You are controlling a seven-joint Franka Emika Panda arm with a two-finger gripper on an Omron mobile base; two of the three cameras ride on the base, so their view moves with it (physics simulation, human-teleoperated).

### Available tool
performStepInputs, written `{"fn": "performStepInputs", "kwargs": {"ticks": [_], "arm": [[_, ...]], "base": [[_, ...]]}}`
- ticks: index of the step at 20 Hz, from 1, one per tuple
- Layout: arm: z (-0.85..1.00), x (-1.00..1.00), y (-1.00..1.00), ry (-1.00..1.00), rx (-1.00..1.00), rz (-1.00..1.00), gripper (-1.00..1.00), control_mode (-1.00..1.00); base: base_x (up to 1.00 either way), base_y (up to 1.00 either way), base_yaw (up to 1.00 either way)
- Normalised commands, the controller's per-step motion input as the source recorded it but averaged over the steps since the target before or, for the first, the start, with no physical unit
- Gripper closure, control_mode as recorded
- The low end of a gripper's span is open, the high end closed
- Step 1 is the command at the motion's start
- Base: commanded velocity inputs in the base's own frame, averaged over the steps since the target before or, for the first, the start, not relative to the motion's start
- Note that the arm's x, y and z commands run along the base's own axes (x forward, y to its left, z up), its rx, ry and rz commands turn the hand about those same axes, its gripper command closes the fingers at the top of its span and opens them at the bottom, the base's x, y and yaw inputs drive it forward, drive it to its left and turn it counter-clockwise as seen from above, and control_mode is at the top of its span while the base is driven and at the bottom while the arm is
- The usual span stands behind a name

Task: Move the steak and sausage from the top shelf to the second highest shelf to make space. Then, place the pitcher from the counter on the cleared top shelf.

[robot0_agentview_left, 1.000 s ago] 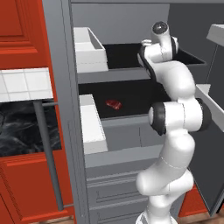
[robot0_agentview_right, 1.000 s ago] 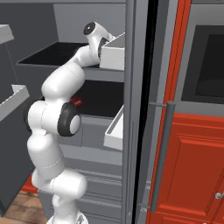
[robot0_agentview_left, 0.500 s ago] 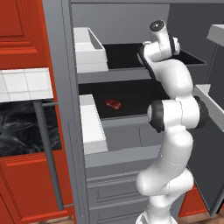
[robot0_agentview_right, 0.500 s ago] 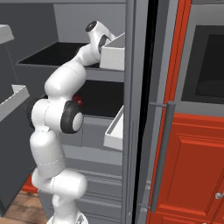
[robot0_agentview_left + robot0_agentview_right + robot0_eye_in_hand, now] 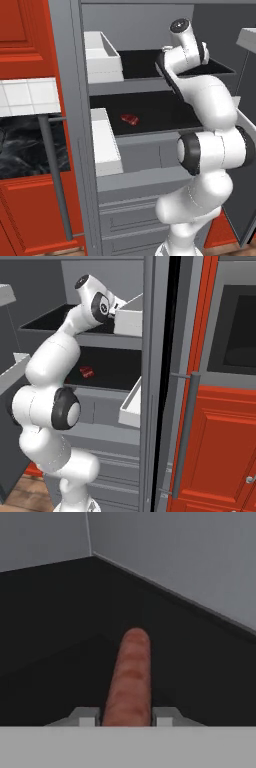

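gripper: in the hand view the two finger tips [image 5: 86, 716] sit tight against either side of the sausage [image 5: 129, 679], so the gripper [image 5: 125, 717] is clamped on it. A second ago the jaws were wide; they have since closed and stopped.
sausage: lies between the finger tips and points away from the hand toward the back corner of the top shelf [image 5: 45, 607]. I cannot tell whether it rests on the black surface or is just clear of it.
arm: reaches up into the fridge with the hand low over the top shelf [image 5: 137, 57]; compared with a second ago its elbow has moved lower and outward, so the closing was not the only real change.
steak: already on the second shelf [image 5: 165, 111], a small red slab [image 5: 130, 119] near that shelf's front left part; from the right base it shows below the top shelf [image 5: 86, 371].
meaning: the steak's move looks done and the sausage is now secured, so the grasp step is likely finished.
next: probably lift it off the top shelf, draw back past the front edge, lower to the second shelf beside the steak.
risk: a slim round thing may roll or slip in the jaws.
pitcher: step not yet begun.
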Motion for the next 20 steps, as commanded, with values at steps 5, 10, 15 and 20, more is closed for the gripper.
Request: {"fn": "performStepInputs", "kwargs": {"ticks": [5, 10, 15, 20], "arm": [[0.04, -1.00, 0.80, -0.04, -0.05, 0.05, 1.00, -1.00], [0.23, -1.00, 0.58, 0.03, -0.01, 0.09, 1.00, -1.00], [-0.06, -1.00, 0.27, 0.07, 0.00, 0.17, 1.00, -1.00], [-0.48, -1.00, 0.03, 0.24, -0.02, 0.24, 1.00, -1.00]], "base": [[0.00, 0.00, 0.00], [0.00, 0.00, 0.00], [0.00, 0.00, 0.00], [0.00, 0.00, 0.00]]}}
